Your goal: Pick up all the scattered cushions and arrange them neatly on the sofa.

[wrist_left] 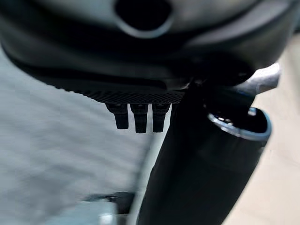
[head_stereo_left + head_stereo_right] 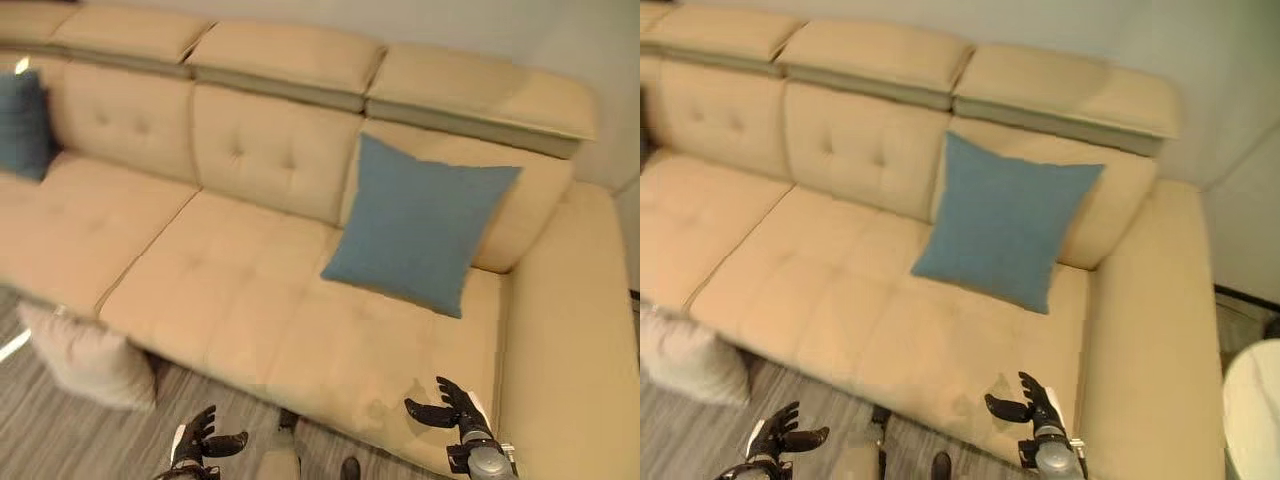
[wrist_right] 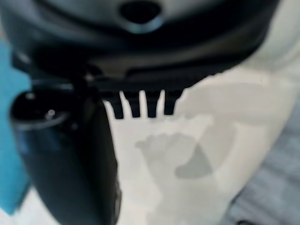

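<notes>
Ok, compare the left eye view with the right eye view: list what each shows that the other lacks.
Left eye only: a dark blue cushion at the sofa's far left. Right eye only: a white rounded object beside the sofa's right arm. Shared: the beige sofa, the blue cushion against its backrest, a beige cushion on the floor, and the left robot hand and right robot hand, open.

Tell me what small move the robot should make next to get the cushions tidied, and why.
Probably turn toward the pale beige cushion and reach down with the left hand. That cushion lies on the grey wood-look floor against the front of the tan tufted sofa, while the blue square cushion already leans on the backrest. Both the left hand and the right hand look open and hold nothing.
</notes>
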### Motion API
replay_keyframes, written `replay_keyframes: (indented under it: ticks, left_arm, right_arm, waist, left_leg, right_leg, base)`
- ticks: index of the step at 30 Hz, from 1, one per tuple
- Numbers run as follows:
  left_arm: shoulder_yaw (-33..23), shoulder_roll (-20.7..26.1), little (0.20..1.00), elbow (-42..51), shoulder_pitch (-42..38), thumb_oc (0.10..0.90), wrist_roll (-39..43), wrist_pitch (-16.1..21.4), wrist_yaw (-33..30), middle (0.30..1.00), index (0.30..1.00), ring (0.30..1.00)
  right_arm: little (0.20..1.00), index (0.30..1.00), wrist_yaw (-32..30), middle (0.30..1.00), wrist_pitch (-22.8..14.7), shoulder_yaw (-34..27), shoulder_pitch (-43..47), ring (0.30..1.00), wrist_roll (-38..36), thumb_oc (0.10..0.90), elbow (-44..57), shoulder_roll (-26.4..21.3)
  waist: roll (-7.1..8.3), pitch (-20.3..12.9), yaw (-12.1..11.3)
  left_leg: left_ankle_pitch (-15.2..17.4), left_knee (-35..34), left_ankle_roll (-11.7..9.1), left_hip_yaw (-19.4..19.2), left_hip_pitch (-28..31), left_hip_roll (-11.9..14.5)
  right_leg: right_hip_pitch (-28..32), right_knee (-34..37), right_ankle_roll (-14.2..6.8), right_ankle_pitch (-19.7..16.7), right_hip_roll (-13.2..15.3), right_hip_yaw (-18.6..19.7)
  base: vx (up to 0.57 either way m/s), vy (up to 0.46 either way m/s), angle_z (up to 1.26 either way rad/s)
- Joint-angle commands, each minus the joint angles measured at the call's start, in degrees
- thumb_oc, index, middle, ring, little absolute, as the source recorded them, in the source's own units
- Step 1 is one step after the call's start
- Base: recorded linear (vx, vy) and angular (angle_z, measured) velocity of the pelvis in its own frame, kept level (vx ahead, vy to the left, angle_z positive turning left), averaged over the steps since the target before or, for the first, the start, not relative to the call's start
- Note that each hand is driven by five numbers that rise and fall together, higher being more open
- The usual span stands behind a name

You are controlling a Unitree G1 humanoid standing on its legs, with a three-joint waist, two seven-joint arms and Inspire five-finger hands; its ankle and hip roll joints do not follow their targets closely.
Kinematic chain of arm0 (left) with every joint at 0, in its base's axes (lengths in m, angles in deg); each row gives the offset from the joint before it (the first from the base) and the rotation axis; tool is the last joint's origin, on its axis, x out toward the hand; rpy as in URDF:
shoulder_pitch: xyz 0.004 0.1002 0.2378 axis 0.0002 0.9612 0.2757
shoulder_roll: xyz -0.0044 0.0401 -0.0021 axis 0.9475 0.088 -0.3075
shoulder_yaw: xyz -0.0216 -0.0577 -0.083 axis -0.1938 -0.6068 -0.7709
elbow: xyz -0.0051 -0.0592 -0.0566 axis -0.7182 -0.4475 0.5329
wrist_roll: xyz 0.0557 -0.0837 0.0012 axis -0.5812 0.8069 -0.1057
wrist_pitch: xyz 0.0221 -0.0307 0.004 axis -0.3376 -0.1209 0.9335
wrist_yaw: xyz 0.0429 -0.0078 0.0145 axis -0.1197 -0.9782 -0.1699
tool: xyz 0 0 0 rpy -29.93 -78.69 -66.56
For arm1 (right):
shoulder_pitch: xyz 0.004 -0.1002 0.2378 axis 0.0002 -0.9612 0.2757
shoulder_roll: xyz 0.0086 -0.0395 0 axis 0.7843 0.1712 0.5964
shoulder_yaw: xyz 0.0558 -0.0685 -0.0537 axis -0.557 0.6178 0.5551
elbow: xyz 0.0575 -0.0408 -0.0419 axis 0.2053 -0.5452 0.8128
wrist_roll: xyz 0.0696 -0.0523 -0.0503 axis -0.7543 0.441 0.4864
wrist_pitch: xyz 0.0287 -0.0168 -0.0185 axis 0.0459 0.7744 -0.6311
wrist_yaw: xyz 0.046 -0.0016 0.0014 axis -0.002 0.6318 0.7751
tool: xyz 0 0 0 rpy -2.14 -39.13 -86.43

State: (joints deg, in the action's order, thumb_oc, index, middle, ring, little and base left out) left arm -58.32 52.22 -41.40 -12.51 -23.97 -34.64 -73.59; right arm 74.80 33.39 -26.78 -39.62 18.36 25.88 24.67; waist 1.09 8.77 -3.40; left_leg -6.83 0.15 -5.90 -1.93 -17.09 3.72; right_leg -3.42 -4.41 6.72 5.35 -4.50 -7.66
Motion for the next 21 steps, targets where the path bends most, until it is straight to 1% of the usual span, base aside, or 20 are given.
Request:
replay_keyframes:
  ticks: [1, 2, 3, 4, 5, 6, 7, 8, 9, 10, 11, 13, 14, 17, 20, 21]
  left_arm:
    - [-1.4, 1.0, 0.9, 2.3, -1.9, 0.8, 0.7, 3.4, -0.5, 0.9, 0.9, 0.9]
    - [-1.4, 0.9, 0.9, 2.3, -1.7, 0.8, 0.5, 3.3, -0.3, 0.9, 0.9, 0.9]
    - [-1.2, 0.6, 0.9, 2.0, -1.3, 0.8, 0.1, 3.1, -0.1, 0.9, 0.9, 0.9]
    - [-1.2, 0.6, 0.9, 2.0, -1.3, 0.8, 0.1, 3.1, -0.1, 0.9, 0.9, 0.9]
    - [-0.9, 0.4, 0.9, 1.8, -1.2, 0.8, -0.3, 2.9, 0.0, 0.9, 0.9, 0.9]
    - [-0.8, 0.4, 0.9, 1.7, -1.0, 0.8, -0.5, 2.7, 0.3, 0.9, 0.9, 0.9]
    - [-0.6, 0.0, 0.9, 1.4, -0.7, 0.8, -1.0, 2.6, 0.8, 0.9, 0.9, 0.9]
    - [-0.6, 0.0, 0.9, 1.4, -0.7, 0.8, -1.0, 2.6, 0.8, 0.9, 0.9, 0.9]
    - [-0.4, -0.2, 0.9, 1.2, -0.7, 0.8, -1.3, 2.5, 0.9, 0.9, 0.9, 0.9]
    - [0.1, -0.5, 0.9, 1.1, -0.9, 0.8, -1.7, 2.2, 1.2, 0.9, 0.9, 0.9]
    - [0.1, -0.5, 0.9, 1.1, -0.9, 0.8, -1.7, 2.2, 1.2, 0.9, 0.9, 0.9]
    - [0.5, -0.6, 0.9, 1.2, -1.2, 0.8, -2.2, 1.9, 1.2, 0.9, 0.9, 0.9]
    - [0.5, -0.7, 0.9, 0.9, -1.1, 0.8, -2.3, 1.9, 1.1, 0.9, 0.9, 0.9]
    - [-0.2, -0.6, 0.9, 0.6, -0.9, 0.8, -1.8, 1.7, 0.8, 0.9, 0.9, 0.9]
    - [-1.6, 0.0, 0.9, -0.2, -0.7, 0.8, -1.6, 1.6, 0.4, 0.9, 0.9, 0.9]
    - [-1.6, 0.0, 0.9, -0.2, -0.7, 0.8, -1.6, 1.6, 0.4, 0.9, 0.9, 0.9]
  right_arm:
    - [0.9, 0.9, -1.8, 0.9, -3.0, -3.4, -1.7, 0.9, -1.7, 0.8, 6.0, -3.3]
    - [0.9, 0.9, -1.7, 0.9, -3.1, -3.4, -2.0, 0.9, -1.7, 0.8, 5.9, -3.1]
    - [0.9, 0.9, -1.4, 0.9, -3.1, -3.5, -2.6, 0.9, -1.6, 0.8, 5.2, -2.8]
    - [0.9, 0.9, -1.4, 0.9, -3.1, -3.5, -2.6, 0.9, -1.6, 0.8, 5.2, -2.8]
    - [0.9, 0.9, -1.3, 0.9, -3.1, -3.5, -2.8, 0.9, -1.6, 0.8, 4.9, -2.7]
    - [0.9, 0.9, -1.1, 0.9, -3.0, -3.6, -3.1, 0.9, -1.6, 0.8, 4.7, -2.5]
    - [0.9, 0.9, -0.7, 0.9, -3.0, -3.6, -3.6, 0.9, -1.6, 0.8, 4.3, -2.1]
    - [0.9, 0.9, -0.7, 0.9, -3.0, -3.6, -3.6, 0.9, -1.6, 0.8, 4.3, -2.1]
    - [0.9, 0.9, -0.7, 0.9, -3.0, -3.6, -3.6, 0.9, -1.6, 0.8, 3.9, -2.0]
    - [0.9, 0.9, -0.6, 0.9, -2.8, -3.7, -3.7, 0.9, -1.7, 0.8, 3.2, -1.3]
    - [0.9, 0.9, -0.6, 0.9, -2.8, -3.7, -3.7, 0.9, -1.7, 0.8, 3.2, -1.3]
    - [0.9, 0.9, -0.9, 0.9, -2.6, -3.5, -3.3, 0.9, -1.4, 0.8, 2.9, -1.1]
    - [0.9, 0.9, -1.0, 0.9, -2.5, -3.0, -2.9, 0.9, -1.2, 0.8, 2.7, -1.1]
    - [0.9, 0.9, -0.9, 0.9, -2.1, -1.2, -1.8, 0.9, -0.3, 0.8, 2.8, -0.5]
    - [0.9, 0.9, -0.7, 0.9, -1.8, 0.7, -1.0, 0.9, 1.4, 0.8, 4.5, -0.1]
    - [0.9, 0.9, -0.7, 0.9, -1.8, 0.7, -1.0, 0.9, 1.4, 0.8, 4.5, -0.1]
  waist:
    - [2.42, -2.1, 2.6]
    - [2.98, -2.1, 3.0]
    - [3.63, -2.1, 3.7]
    - [3.65, -2.3, 3.8]
    - [3.72, -2.2, 4.2]
    - [3.7, -2.5, 4.8]
    - [3.23, -2.7, 5.7]
    - [3.2, -2.6, 5.7]
    - [2.95, -2.8, 6.3]
    - [2.37, -3.1, 7.2]
    - [2.36, -3.1, 7.3]
    - [1.79, -3.4, 7.5]
    - [1.85, -3.5, 7.3]
    - [2.7, -2.9, 6.1]
    - [3.04, -2.0, 4.8]
    - [3.04, -2.0, 4.8]
  left_leg:
    - [4.2, 4.5, 2.7, -3.8, 3.7, -3.2]
    - [6.7, 7.7, 3.0, -4.2, 4.3, -3.4]
    - [10.7, 12.0, 3.3, -5.7, 6.0, -3.2]
    - [10.5, 12.0, 3.3, -5.6, 5.8, -3.2]
    - [12.0, 13.3, 3.3, -7.3, 8.1, -2.5]
    - [12.8, 13.1, 3.3, -8.6, 10.3, -1.7]
    - [14.7, 11.9, 2.8, -10.9, 14.7, -0.6]
    - [14.7, 11.9, 2.8, -10.9, 14.8, -0.6]
    - [15.2, 10.7, 2.5, -11.8, 16.9, -0.5]
    - [15.5, 7.2, 2.0, -13.5, 19.9, -0.3]
    - [15.4, 7.1, 2.0, -13.5, 19.9, -0.3]
    - [14.8, 1.9, 2.0, -13.7, 20.8, -0.7]
    - [14.7, 0.7, 2.3, -12.8, 20.9, -1.1]
    - [13.7, -1.2, 3.1, -10.4, 20.6, -2.3]
    - [12.6, -3.0, 4.1, -8.2, 20.4, -3.3]
    - [12.6, -3.0, 4.1, -8.2, 20.4, -3.3]
  right_leg:
    - [1.6, 3.2, -11.4, -2.1, 5.7, 1.7]
    - [1.0, 3.3, -11.4, -2.7, 6.5, 0.5]
    - [0.7, 3.7, -11.3, -3.4, 7.8, -1.6]
    - [0.6, 3.8, -11.2, -3.5, 7.8, -1.7]
    - [0.5, 4.1, -11.3, -3.9, 8.3, -3.3]
    - [0.3, 4.3, -11.3, -4.2, 8.7, -4.6]
    - [0.6, 4.7, -11.7, -4.6, 9.2, -7.2]
    - [0.7, 4.7, -11.7, -4.6, 9.2, -7.2]
    - [0.6, 4.8, -12.0, -5.0, 9.5, -8.7]
    - [-0.2, 4.9, -12.7, -6.2, 10.1, -11.3]
    - [-0.2, 4.9, -12.7, -6.2, 10.1, -11.3]
    - [-1.3, 5.3, -13.4, -7.5, 10.5, -12.8]
    - [-1.5, 5.5, -13.6, -7.8, 10.5, -12.7]
    - [-2.6, 4.3, -14.0, -8.7, 10.8, -12.0]
    - [-4.2, 1.2, -14.3, -8.3, 11.2, -10.2]
    - [-4.2, 1.2, -14.3, -8.3, 11.2, -10.2]
  base:
    - [-0.26, -0.088, 0.92]
    - [-0.28, -0.101, 0.8]
    - [-0.19, -0.077, 0.83]
    - [-0.17, -0.044, 0.92]
    - [-0.11, -0.004, 0.9]
    - [-0.19, 0.051, 1.06]
    - [-0.13, 0.055, 0.76]
    - [-0.15, 0.096, 0.79]
    - [-0.16, 0.125, 0.86]
    - [-0.16, 0.125, 0.76]
    - [-0.15, 0.135, 1.06]
    - [-0.11, 0.14, 0.86]
    - [-0.11, 0.17, 0.61]
    - [-0.12, 0.129, 0.34]
    - [-0.12, 0.092, 0.45]
    - [-0.15, 0.069, 0.35]
